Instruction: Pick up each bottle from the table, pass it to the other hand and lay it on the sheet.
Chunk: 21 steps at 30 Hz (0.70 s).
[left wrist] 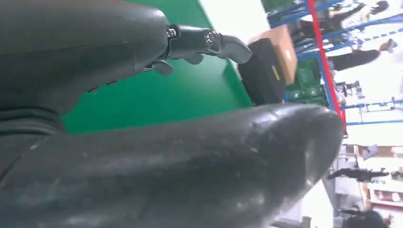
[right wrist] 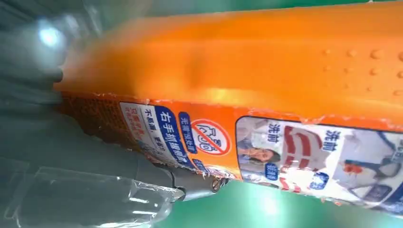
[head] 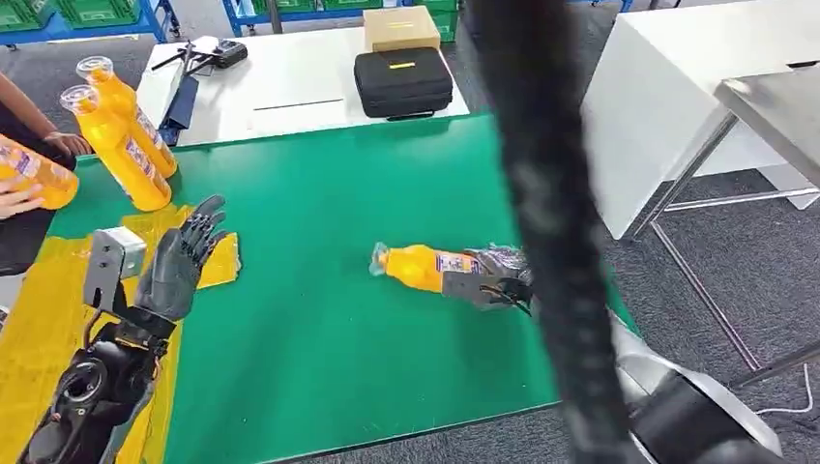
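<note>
An orange bottle [head: 418, 266] lies on its side over the green table [head: 319, 319], cap end towards the left. My right hand [head: 493, 277] grips its base end. In the right wrist view the bottle [right wrist: 266, 71] is very close, its printed label facing the camera, with my right hand [right wrist: 71, 156] wrapped round it. My left hand [head: 184, 256] hovers open, fingers spread, over the edge of the yellow sheet [head: 39, 319]; in the left wrist view its fingers [left wrist: 209, 40] are stretched out above the green top. Two more orange bottles [head: 121, 145] stand at the table's far left.
A person at the far left holds another orange bottle [head: 34, 174]. Behind the green table a white table carries a black case [head: 402, 82] and a cardboard box [head: 400, 27]. A dark blurred band [head: 551, 242] crosses the head view. A white table stands on the right.
</note>
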Available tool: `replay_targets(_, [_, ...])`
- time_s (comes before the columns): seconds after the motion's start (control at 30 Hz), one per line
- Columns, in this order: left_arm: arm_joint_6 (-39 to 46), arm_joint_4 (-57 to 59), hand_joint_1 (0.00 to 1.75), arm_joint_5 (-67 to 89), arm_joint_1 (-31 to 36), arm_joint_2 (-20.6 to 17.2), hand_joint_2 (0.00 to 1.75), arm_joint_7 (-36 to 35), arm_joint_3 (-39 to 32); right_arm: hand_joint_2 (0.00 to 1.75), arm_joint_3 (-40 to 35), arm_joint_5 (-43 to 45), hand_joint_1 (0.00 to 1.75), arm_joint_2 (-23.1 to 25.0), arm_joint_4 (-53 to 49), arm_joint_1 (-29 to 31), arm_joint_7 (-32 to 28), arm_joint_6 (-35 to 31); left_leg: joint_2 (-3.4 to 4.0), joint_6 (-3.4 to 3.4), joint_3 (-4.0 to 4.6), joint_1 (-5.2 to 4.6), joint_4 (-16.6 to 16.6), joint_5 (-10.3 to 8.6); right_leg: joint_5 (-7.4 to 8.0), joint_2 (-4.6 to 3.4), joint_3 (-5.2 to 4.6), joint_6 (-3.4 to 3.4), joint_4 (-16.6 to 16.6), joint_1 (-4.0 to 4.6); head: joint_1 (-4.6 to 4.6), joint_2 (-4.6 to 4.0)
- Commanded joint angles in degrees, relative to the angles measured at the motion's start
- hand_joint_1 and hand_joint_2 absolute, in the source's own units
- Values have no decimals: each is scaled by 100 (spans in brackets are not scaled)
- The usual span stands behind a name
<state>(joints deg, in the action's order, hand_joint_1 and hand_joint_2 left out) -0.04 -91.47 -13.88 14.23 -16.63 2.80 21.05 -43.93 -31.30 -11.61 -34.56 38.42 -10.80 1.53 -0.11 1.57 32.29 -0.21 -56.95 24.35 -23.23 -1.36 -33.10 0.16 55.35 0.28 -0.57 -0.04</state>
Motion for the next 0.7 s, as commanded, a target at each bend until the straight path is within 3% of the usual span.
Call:
replay_targets(0.03, [198, 269, 0, -1214, -248, 418, 175, -65, -455, 175, 1845, 1898, 175, 31, -2994, -1184, -287, -264, -16, -6, 31, 0, 4, -8, -1, 23, -25, 3, -3, -1, 0, 0])
replay_targets(0.13, [358, 186, 0, -1633, -201, 666, 175, 172, -365, 175, 2171, 2353, 175, 344, -4185, -1613, 277, -706, -14, -4, 68, -3, -4, -9, -5, 20, -59, 3, 12, -5, 0, 0])
replay_targets(0.27, [515, 60, 0, -1726, 57, 1020, 175, 138, 71, 175, 2040, 2499, 175, 778, -3585, -1292, 559, -908, -30, -5, 125, 0, -6, -19, -5, 41, -108, 6, 15, -6, -4, 0])
replay_targets(0.53, [567, 31, 0, -1835, 72, 928, 175, 190, 149, 175, 2009, 2582, 175, 760, -3370, -1210, 446, -965, -28, -6, 129, -8, -7, -18, -6, 43, -115, 6, 17, -20, -2, 0])
replay_targets(0.7, [894, -91, 0, -1366, 411, 1358, 175, 276, 745, 175, 1455, 2130, 175, 1324, -2668, -677, 801, -1084, -25, -3, 144, -6, -13, -20, 1, 31, -129, 5, 18, -18, -2, 0])
